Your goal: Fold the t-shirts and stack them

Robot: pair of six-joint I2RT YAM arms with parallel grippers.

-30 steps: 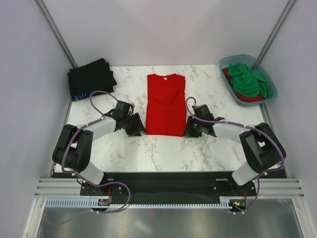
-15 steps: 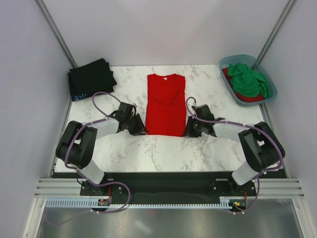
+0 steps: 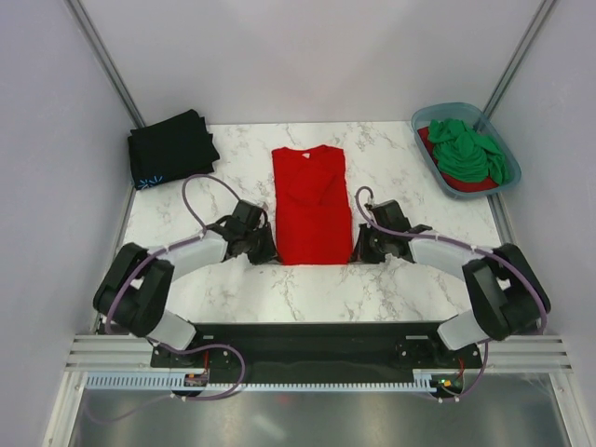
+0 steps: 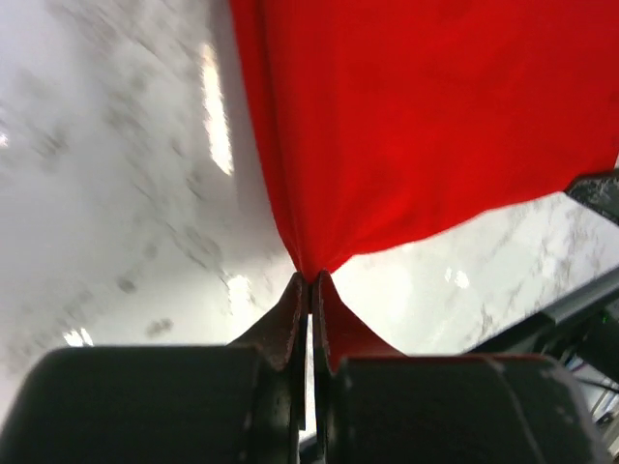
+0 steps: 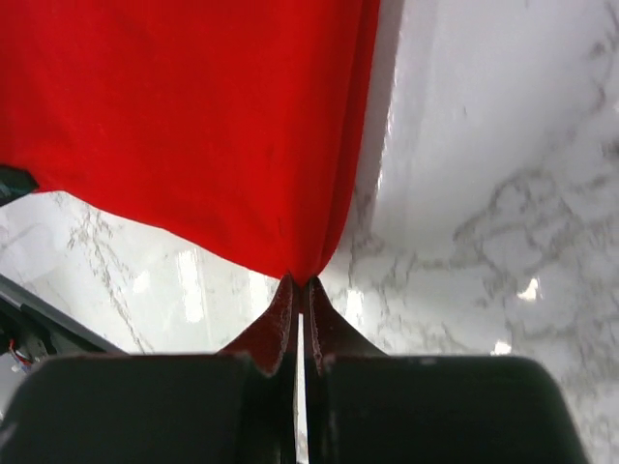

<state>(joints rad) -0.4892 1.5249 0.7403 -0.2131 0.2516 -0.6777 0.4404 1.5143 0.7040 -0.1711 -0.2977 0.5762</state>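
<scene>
A bright red t-shirt (image 3: 310, 203) lies folded lengthwise on the middle of the marble table, collar away from the arms. My left gripper (image 3: 272, 253) is shut on its near left corner (image 4: 311, 263). My right gripper (image 3: 358, 251) is shut on its near right corner (image 5: 300, 273). Both corners are pinched between the fingertips and pulled toward the near edge of the table. A folded black t-shirt (image 3: 171, 147) with a small light-blue mark lies at the far left. A green t-shirt (image 3: 467, 149) is heaped on a red one (image 3: 480, 183) in the tub.
The blue-grey plastic tub (image 3: 438, 175) stands at the far right corner of the table. Grey walls close in the left, right and back sides. Both arms reach in low over the table's near half.
Both grippers have shut on the near corners of the red t-shirt. The arms have shifted a little toward the near edge, and the shirt's near hem has come with them.
</scene>
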